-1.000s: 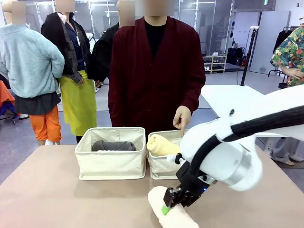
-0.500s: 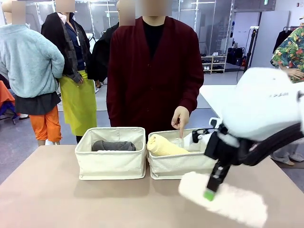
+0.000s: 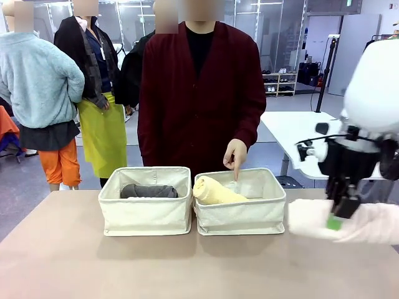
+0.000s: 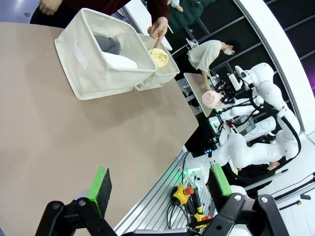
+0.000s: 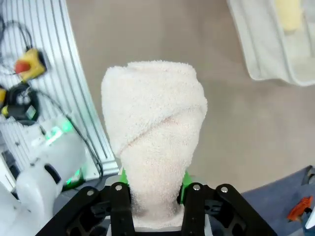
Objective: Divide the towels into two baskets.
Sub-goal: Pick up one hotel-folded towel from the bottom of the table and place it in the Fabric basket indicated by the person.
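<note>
Towels are partly sorted: a dark grey towel (image 3: 149,191) lies in the left basket (image 3: 146,212), a pale yellow towel (image 3: 215,192) in the right basket (image 3: 242,215). Right of that basket, the right gripper (image 3: 340,218) is clamped on a cream towel (image 3: 349,222) held above the table (image 3: 93,261). Gripped mid-roll, it could sag, unroll or snag the rim. The person's hand (image 3: 235,154) points into the right basket, in the way. The left gripper (image 4: 157,184) stands wide, empty.

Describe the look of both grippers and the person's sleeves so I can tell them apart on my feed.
Both the left gripper and the right gripper are black with green pads; the right one hangs from a glossy white arm trailing black cable. The person's sleeve is dark red knit.
</note>
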